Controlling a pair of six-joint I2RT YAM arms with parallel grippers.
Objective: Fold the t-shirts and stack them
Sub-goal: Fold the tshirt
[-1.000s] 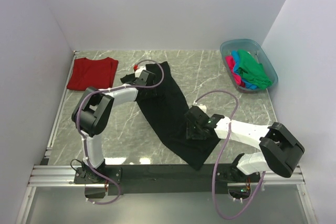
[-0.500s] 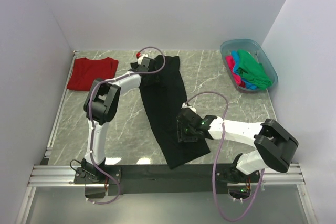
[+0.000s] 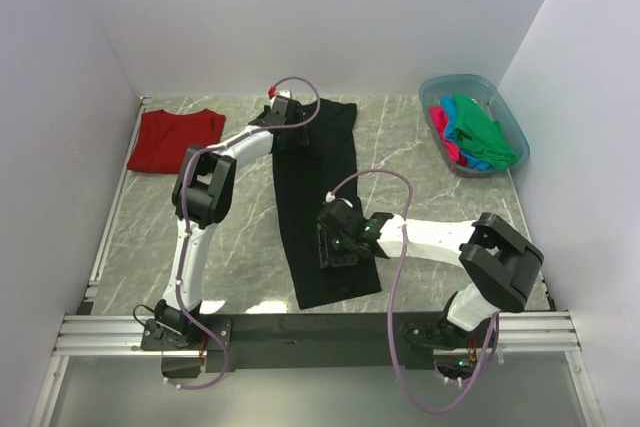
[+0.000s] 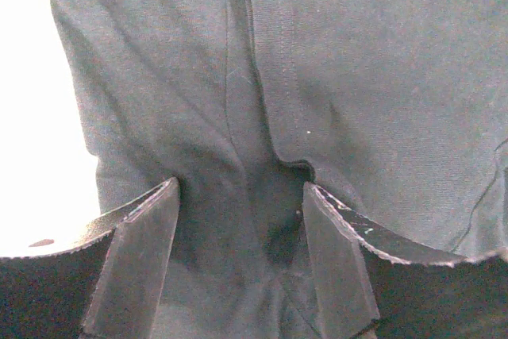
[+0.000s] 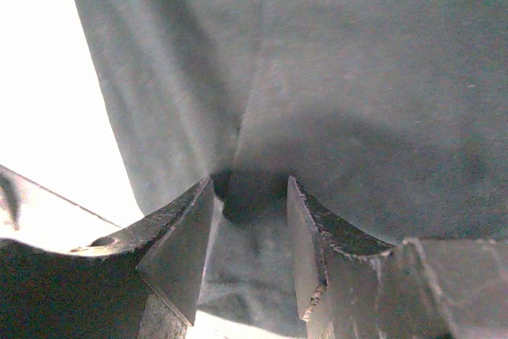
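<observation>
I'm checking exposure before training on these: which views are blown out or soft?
Left wrist view: the table clips to pure white, while the black t-shirt shows its seams clearly; the near fingers are dark. Right wrist view: the same white clipping at left, softer cloth, deep shadow between the fingers. Top external view: evenly lit, sharp, with small glare spots near the table's front edge.
</observation>
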